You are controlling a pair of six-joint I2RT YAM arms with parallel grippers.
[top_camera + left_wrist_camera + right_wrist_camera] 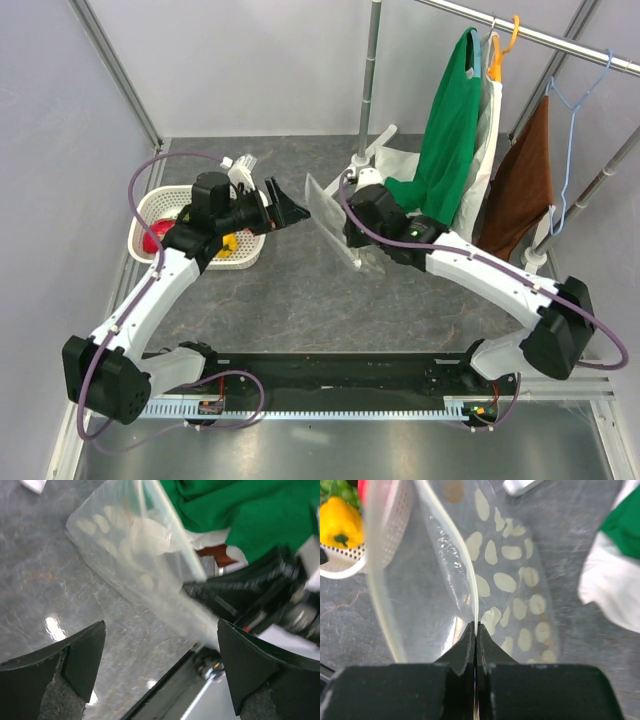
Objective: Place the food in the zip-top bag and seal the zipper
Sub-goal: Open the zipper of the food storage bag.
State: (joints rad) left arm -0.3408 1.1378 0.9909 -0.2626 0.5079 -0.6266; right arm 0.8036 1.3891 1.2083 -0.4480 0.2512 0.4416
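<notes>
Far left, the white basket [148, 212] held the food [157, 240], red and yellow pieces showing, under the left arm's wrist. Rightward, the left gripper [288, 212] stood spread and empty, pointing at the zip-top bag [328, 212], near but apart. The bag stood on edge, its long axis diagonal. The right gripper [476, 630] was pressed together on its zipper [465, 580]. The left arm was nearer the food, which lay behind its fingers.

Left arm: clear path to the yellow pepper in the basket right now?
Likely yes. The left hand is open and empty, and the yellow pepper lies uncovered in the white basket; the hand faces the dotted bag, so it must swing back.
</notes>
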